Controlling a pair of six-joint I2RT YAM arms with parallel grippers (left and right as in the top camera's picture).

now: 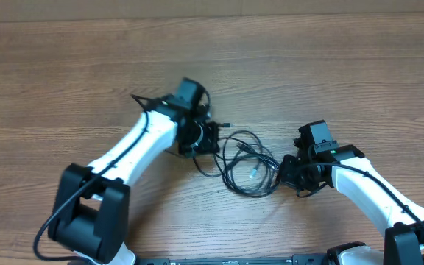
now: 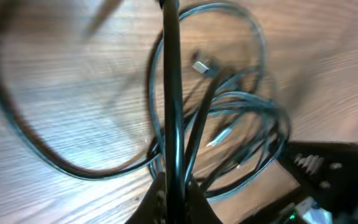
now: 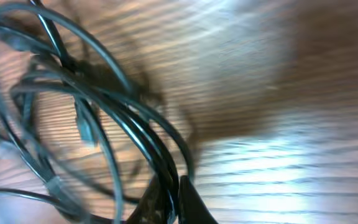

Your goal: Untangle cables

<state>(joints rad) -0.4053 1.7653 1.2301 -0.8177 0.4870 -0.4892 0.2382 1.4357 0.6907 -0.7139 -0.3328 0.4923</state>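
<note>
Black cables point(image 1: 250, 163) looped on the counter point(image 1: 308, 66) toward its near edge, left claw point(image 1: 213, 138) pinching one strand, right claw point(image 1: 285, 174) clamped on bundled strands

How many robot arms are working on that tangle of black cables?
2. The left arm reaches in from the lower left to the cables' left side; the right arm comes from the lower right to their right side. No other shows.

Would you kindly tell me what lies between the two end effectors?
The tangled cables lie between the left end effector and right end effector, as the overhead view shows.
</note>
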